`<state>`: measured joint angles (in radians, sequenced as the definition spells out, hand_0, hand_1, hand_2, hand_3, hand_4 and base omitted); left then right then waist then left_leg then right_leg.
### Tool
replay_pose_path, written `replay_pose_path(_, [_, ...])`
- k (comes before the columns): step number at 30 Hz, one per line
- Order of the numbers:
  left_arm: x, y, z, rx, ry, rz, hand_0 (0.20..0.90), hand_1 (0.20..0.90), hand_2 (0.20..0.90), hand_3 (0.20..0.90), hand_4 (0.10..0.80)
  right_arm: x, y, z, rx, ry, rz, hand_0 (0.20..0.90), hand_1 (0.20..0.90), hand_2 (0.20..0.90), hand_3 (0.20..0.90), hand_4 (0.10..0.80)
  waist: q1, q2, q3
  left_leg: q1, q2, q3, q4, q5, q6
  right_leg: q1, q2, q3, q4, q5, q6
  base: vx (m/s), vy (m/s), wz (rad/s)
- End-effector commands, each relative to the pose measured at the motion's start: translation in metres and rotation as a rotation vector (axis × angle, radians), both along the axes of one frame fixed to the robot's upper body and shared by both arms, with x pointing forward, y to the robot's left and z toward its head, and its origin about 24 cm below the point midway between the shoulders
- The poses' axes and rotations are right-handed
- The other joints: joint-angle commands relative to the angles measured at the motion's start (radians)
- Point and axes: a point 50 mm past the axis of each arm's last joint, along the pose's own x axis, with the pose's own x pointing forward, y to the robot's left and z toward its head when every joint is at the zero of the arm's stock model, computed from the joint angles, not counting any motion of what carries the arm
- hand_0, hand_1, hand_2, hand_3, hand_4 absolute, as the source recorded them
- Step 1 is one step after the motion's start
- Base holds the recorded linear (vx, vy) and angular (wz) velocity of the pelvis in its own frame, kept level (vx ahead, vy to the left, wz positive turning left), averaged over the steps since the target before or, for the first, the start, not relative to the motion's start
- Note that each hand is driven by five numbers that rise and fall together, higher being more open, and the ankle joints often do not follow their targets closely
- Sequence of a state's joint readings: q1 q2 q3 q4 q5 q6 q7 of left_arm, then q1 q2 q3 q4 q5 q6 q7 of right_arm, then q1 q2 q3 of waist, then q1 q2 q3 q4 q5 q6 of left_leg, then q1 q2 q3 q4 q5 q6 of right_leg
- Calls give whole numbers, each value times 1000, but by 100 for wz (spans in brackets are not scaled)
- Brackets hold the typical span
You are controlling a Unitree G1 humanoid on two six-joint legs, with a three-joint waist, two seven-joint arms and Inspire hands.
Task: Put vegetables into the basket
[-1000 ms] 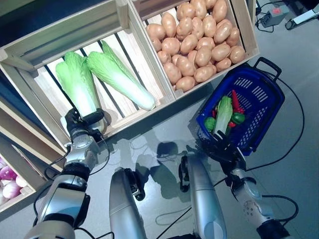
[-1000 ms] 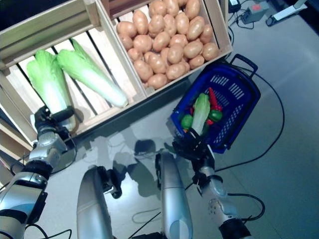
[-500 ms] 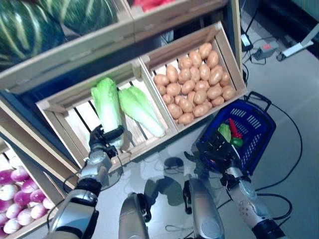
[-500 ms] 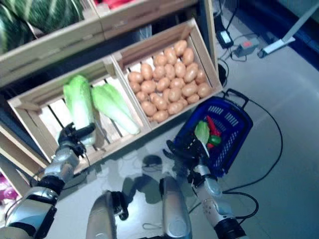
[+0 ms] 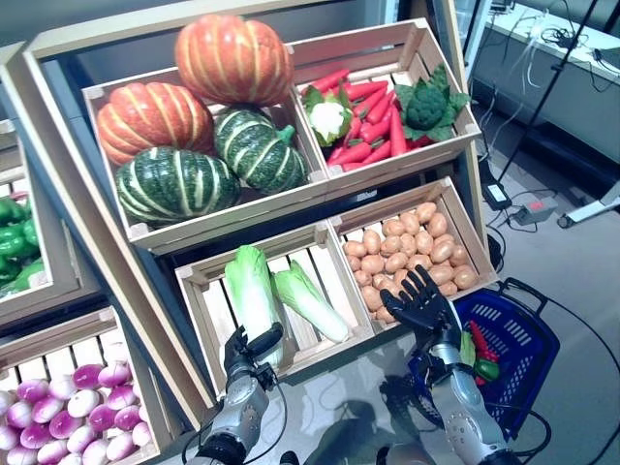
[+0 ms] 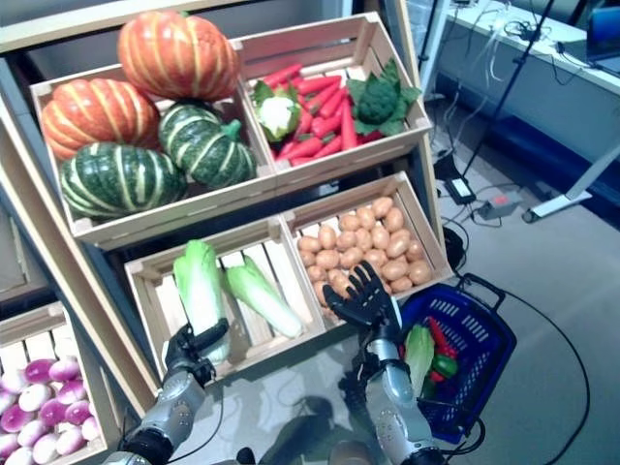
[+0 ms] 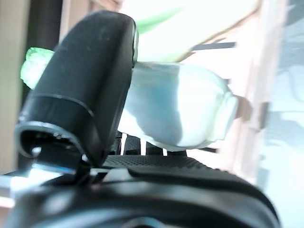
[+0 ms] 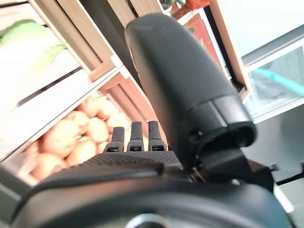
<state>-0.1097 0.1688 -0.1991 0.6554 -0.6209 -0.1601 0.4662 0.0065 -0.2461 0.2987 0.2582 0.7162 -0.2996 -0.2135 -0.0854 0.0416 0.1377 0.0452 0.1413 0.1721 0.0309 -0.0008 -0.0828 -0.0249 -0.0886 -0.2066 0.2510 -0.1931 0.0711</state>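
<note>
My left hand [image 5: 247, 354] is shut on the white base of a long green cabbage [image 5: 250, 291] that lies in the lower wooden crate [image 5: 199, 291]. In the left wrist view my thumb [image 7: 90, 80] curls over that pale base [image 7: 180, 109]. My right hand [image 5: 421, 302] is open with its fingers spread, raised in front of the potato crate [image 5: 465, 232] and above the blue basket [image 5: 528, 339]. The basket stands on the floor and holds a pale green cabbage [image 6: 418, 354], a red pepper [image 6: 438, 336] and a round green vegetable [image 6: 444, 365].
A second cabbage [image 5: 310, 302] lies beside the held one. The tall wooden stand [image 5: 68, 213] carries more crates above and to the left. A black cable [image 5: 591, 329] runs over the grey floor by the basket, and a desk [image 5: 562, 58] stands at the far right.
The camera has swung upward, so the whole stand now shows. My right hand has risen from the basket's near rim to the potato crate's front. My left hand keeps hold of the cabbage.
</note>
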Motion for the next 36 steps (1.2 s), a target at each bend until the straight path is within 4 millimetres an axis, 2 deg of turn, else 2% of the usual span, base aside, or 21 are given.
replay_pose_path(1, [47,2,79,178,-440,-150,300,300,300,300,400,17,21,48,76,-282,76,900,900,900,900,800,21,-26,-78,52,-51,7,-96,2,59,98,-36,9,-270,189,13,6,-23,9])
replay_pose_path(5, [52,-11,98,213,-540,-281,300,300,300,300,400,22,26,48,92,-271,200,900,900,900,900,800,44,-36,-92,56,-57,-12,-118,3,55,128,-27,-13,-334,218,15,-14,-39,6])
replay_pose_path(11, [52,-21,108,261,-593,-459,300,300,300,300,400,33,30,51,155,-275,407,900,900,900,900,800,69,-59,-108,71,-51,-6,-118,-8,54,143,-16,-18,-338,212,8,7,-50,2])
replay_pose_path(16, [50,-30,117,322,-652,-562,300,300,300,300,400,42,23,53,137,-254,448,900,900,900,900,800,81,-71,-116,81,-50,-12,-118,-15,53,154,-12,-17,-338,207,6,37,-32,6])
replay_pose_path(21, [48,-42,132,386,-720,-662,300,300,300,300,400,47,27,58,185,-264,501,900,900,900,900,800,88,-76,-117,87,-48,-17,-118,-19,52,161,-12,-14,-338,205,8,7,-4,1])
replay_pose_path(25, [48,-45,131,322,-720,-707,300,300,300,300,400,48,34,64,243,-295,545,900,900,900,900,800,88,-76,-117,91,-48,-17,-118,-21,51,164,-13,-11,-338,204,9,0,0,0])
replay_pose_path(36, [43,-62,132,326,-748,-860,300,300,300,300,400,56,38,75,289,-334,553,900,900,900,900,800,90,-75,-120,101,-46,-18,-118,-25,51,173,-17,-11,-338,203,13,0,0,0])
